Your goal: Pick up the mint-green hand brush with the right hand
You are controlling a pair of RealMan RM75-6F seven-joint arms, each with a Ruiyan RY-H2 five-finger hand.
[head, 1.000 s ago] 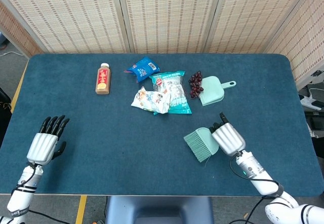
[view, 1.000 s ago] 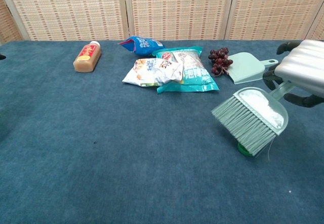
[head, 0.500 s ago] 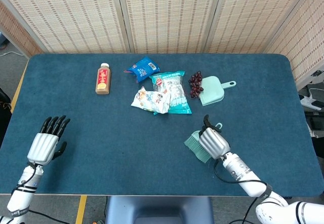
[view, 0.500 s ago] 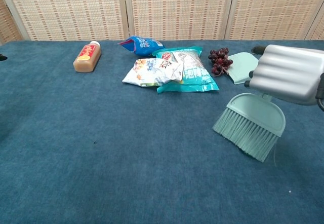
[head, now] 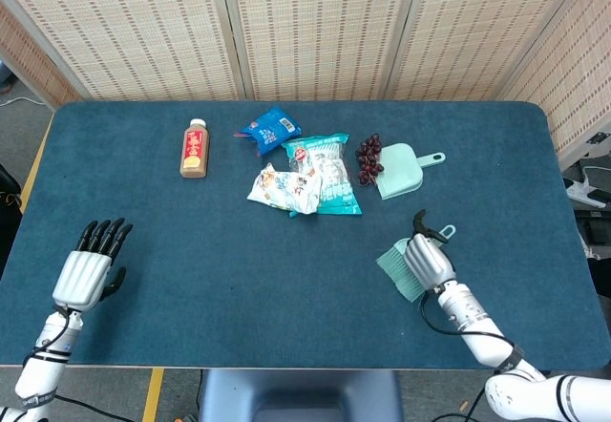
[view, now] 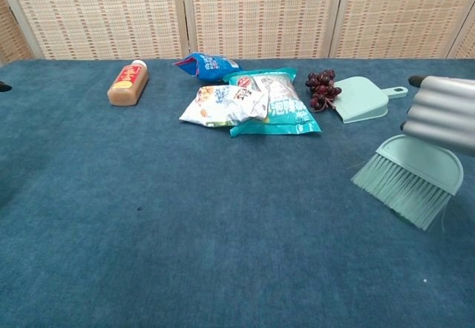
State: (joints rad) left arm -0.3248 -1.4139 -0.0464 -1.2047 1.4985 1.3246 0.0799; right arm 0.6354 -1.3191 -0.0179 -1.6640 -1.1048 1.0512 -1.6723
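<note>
Grasp: right hand (head: 428, 260) clenched around the mint-green plastic hand brush (view: 412, 177) — done.
Lift: bristles apparently clear of the blue cloth table (head: 191, 250); raising further remains.
Left hand (head: 84, 274): released, idle.
</note>
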